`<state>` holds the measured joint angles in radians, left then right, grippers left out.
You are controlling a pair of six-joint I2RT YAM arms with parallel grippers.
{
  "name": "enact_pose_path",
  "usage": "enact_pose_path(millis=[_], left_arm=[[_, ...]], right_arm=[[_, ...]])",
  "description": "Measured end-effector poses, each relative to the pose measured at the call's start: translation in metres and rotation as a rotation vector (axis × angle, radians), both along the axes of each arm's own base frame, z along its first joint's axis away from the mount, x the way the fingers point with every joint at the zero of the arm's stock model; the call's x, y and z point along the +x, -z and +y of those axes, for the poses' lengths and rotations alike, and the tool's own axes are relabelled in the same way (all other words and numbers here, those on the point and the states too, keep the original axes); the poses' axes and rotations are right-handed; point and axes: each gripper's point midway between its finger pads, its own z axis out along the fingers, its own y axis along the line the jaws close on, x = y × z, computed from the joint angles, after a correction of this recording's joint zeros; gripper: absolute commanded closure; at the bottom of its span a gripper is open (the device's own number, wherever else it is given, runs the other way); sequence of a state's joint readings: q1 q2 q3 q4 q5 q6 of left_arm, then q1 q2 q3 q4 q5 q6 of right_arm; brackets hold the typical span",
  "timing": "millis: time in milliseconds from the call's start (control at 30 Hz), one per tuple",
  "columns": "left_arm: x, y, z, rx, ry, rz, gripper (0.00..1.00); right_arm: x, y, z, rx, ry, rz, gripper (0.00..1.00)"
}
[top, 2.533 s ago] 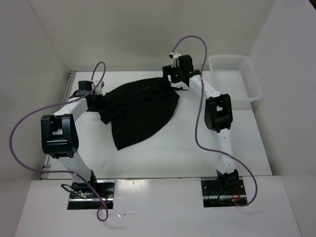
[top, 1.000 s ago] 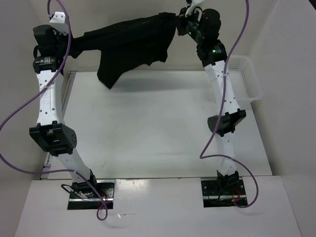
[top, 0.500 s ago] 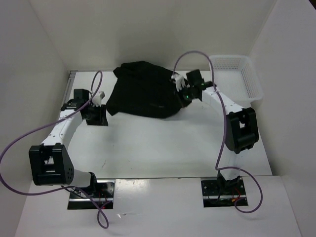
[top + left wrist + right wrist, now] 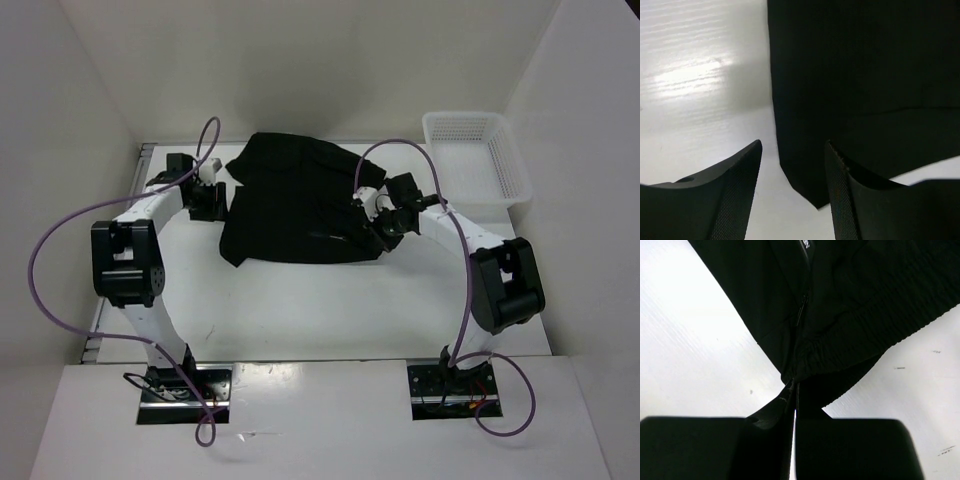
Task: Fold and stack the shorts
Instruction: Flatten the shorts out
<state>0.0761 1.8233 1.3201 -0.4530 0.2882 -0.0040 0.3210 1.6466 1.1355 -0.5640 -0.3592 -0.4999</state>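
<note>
- While the shorts (image 4: 290,205) are lying in a loose, rumpled spread on the far middle of the white surface (image 4: 300,300), we are seeing both arms reaching in to them, one from each side.
- The left claw (image 4: 212,196) is hovering just beside the left edge of the black cloth.
- Through the left wrist camera we are finding its two dark fingers (image 4: 735,185) standing well apart, with nothing clamped between them.
- Ahead of that gap, the straight edge of the shorts and one lower corner are lying flat on the surface; we cannot tell whether the fingers are touching the cloth.
- The right claw (image 4: 378,230) is sitting low at the near right corner of the shorts.
- Through the right wrist camera we are seeing its fingers pressed tightly together, pinching a fold of the black cloth right at their tips.
- That pinch is sitting at the gathered elastic waistband (image 4: 875,325), and the fabric is fanning away from it, with bare surface showing on both sides.
- A white mesh basket (image 4: 470,165) is standing at the far right corner of the surface, well apart from the shorts.
- Purple cables (image 4: 45,250) are looping up from both arms.
</note>
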Motion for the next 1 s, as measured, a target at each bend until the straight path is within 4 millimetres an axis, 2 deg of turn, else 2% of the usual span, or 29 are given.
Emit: enact_pose_path(millis=[100,233,300,400,467,500,533,600,733,867,933,1000], left_arm=[[0.009,0.019,-0.002,-0.006,0.006,0.030,0.34],[-0.003,0.050,-0.009,-0.010,0.022,0.130,0.33],[-0.002,0.049,-0.011,-0.016,0.027,0.131,0.33],[-0.007,0.050,-0.018,-0.035,0.043,0.149,0.42],[-0.011,0.052,-0.021,-0.044,0.048,0.161,0.59],[-0.014,0.053,-0.023,-0.047,0.056,0.166,0.81],[-0.017,0.055,-0.025,-0.057,0.057,0.179,0.88],[-0.023,0.058,-0.030,-0.077,0.069,0.202,0.98],[-0.030,0.058,-0.041,-0.137,0.098,0.224,1.00],[-0.034,0.056,-0.043,-0.161,0.101,0.241,1.00],[-0.029,0.048,-0.039,-0.166,0.094,0.235,1.00],[-0.014,0.029,-0.030,-0.170,0.075,0.196,1.00]], right_arm=[[-0.004,0.009,-0.006,-0.035,-0.011,0.004,1.00],[-0.003,0.013,-0.008,-0.051,-0.023,0.001,1.00],[-0.003,0.016,-0.009,-0.055,-0.026,0.007,1.00],[-0.001,0.021,-0.009,-0.062,-0.028,0.016,1.00],[0.001,0.024,-0.008,-0.066,-0.027,0.019,1.00],[0.002,0.025,-0.008,-0.067,-0.026,0.020,1.00],[0.004,0.025,-0.008,-0.067,-0.025,0.017,1.00],[0.007,0.024,-0.007,-0.068,-0.019,0.012,1.00],[0.014,0.020,-0.007,-0.068,-0.007,-0.008,1.00],[0.021,0.014,-0.007,-0.071,0.003,-0.033,1.00],[0.025,0.012,-0.007,-0.072,0.006,-0.043,1.00],[0.029,0.007,-0.006,-0.071,0.011,-0.057,1.00]])
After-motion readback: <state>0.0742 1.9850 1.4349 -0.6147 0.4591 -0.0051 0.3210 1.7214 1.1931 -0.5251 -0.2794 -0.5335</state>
